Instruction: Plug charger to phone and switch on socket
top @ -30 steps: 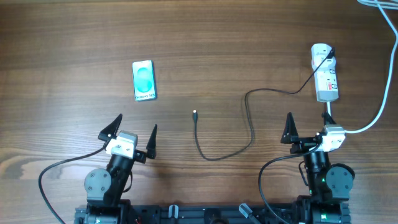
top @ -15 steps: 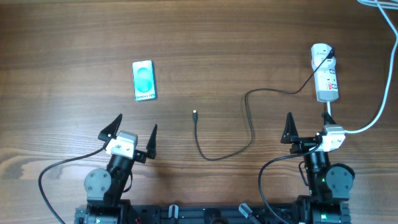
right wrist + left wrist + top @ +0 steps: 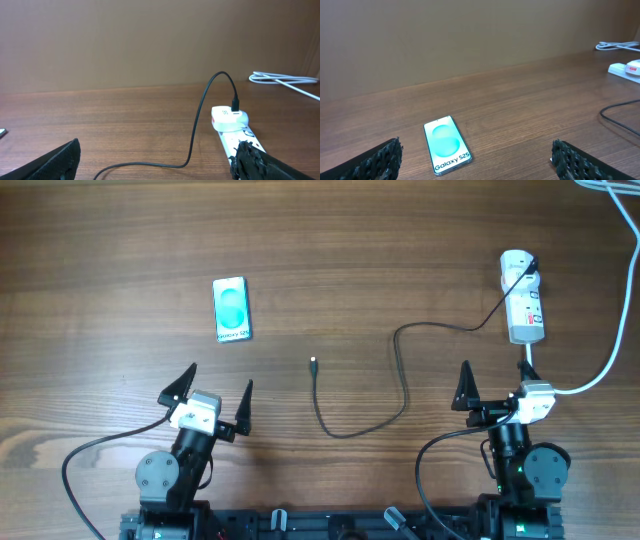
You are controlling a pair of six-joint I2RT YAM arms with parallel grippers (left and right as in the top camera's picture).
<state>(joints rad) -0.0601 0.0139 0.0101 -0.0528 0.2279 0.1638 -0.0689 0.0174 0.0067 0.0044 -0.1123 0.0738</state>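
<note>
Brown wood-grain surface (image 3: 330, 240) fills the overhead view, with a plain brown wall behind it in both wrist views. I count one phone (image 3: 231, 309), one charger (image 3: 400, 370), one socket (image 3: 523, 298) and two pincers. The phone lies flat on the left half, screen up. Its long axis runs away from me with a slight tilt, and the lettered end is nearest me; through the left wrist camera I read "Galaxy S25" on it (image 3: 447, 151). The socket sits on the right half, its long axis also running near to far. The charger's white adapter is plugged in at its far end (image 3: 235, 107), and a white cord (image 3: 600, 370) leaves its near end. From there the black cable drops toward me, runs left, loops down the middle and ends in one small metal plug tip (image 3: 313, 361). That tip lies loose between phone and socket, apart from both, pointing away from me. The left pincer (image 3: 220, 377) sits at the near edge below the phone, fingers (image 3: 375, 160) spread wide with nothing between them. The right pincer (image 3: 496, 375) sits just short of the socket's near end, fingers (image 3: 50, 165) equally wide apart and empty.
</note>
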